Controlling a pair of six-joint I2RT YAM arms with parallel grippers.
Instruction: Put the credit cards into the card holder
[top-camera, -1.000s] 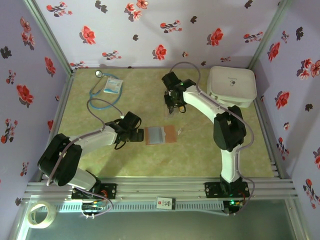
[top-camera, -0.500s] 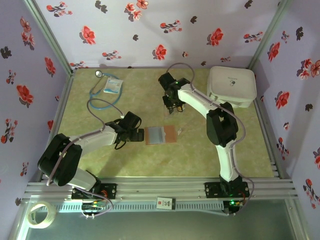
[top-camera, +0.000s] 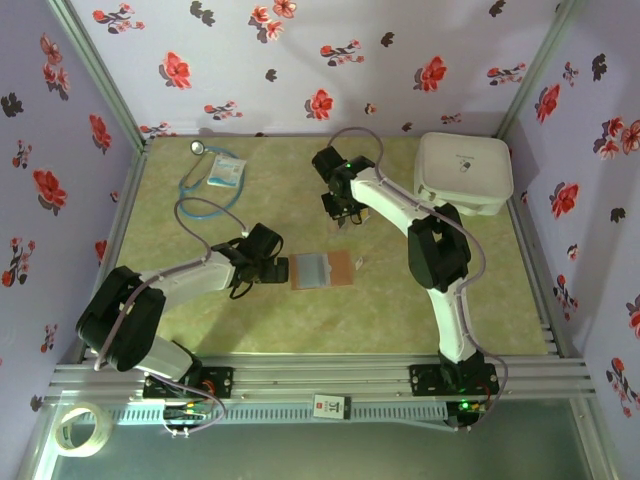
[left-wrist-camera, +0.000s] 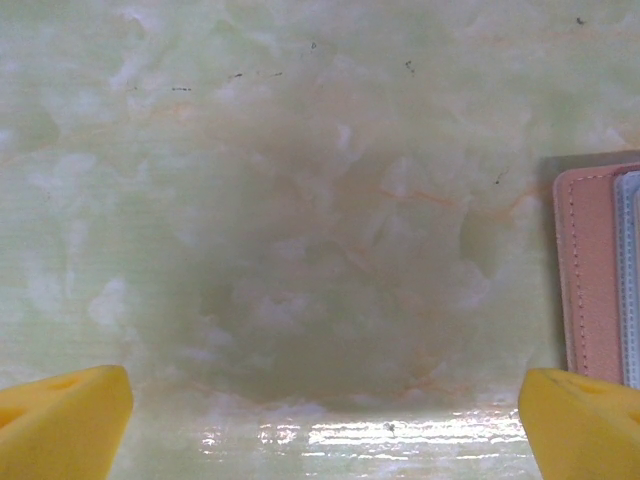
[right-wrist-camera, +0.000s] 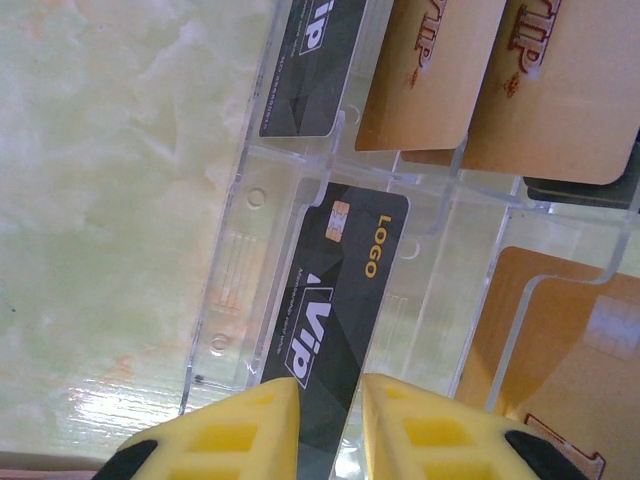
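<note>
Green marbled table (top-camera: 420, 320) carries the open holder (top-camera: 322, 270). Left fingers (top-camera: 281, 268), spread wide, sit just left of it, likely to steady it. Right fingers (top-camera: 346, 216), beyond it, stand narrowly about a black card (right-wrist-camera: 340, 290) in its clear rack (right-wrist-camera: 245, 240); grip unconfirmed

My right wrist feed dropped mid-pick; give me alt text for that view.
The right gripper, yellow-tipped, is nearly closed around the lower end of a black VIP card standing in a clear acrylic card rack; whether it grips is unclear. Gold VIP cards sit in neighbouring slots, green marbled tabletop left.
</note>
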